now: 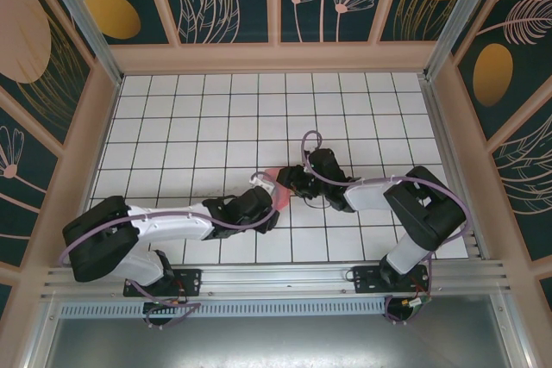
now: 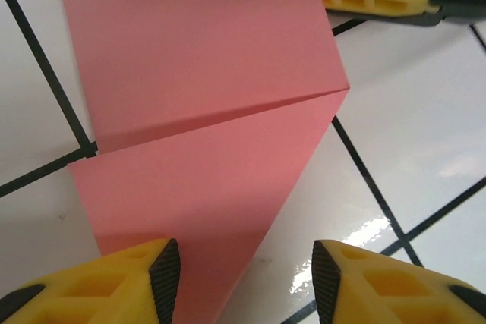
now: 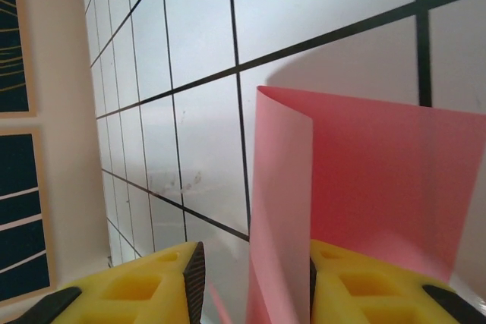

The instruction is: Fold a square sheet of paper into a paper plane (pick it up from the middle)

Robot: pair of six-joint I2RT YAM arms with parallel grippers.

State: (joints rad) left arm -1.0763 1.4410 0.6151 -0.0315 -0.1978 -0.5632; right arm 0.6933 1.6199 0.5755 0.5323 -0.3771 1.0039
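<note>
Left wrist resolves a folded flap's edge across the pink paper [image 2: 205, 58], indistinct overhead.

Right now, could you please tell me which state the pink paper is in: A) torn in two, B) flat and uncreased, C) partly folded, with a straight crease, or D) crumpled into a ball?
C: the left wrist view shows a flap folded over along one straight crease in the pink paper, and the right wrist view shows a flap of it standing up.
</note>
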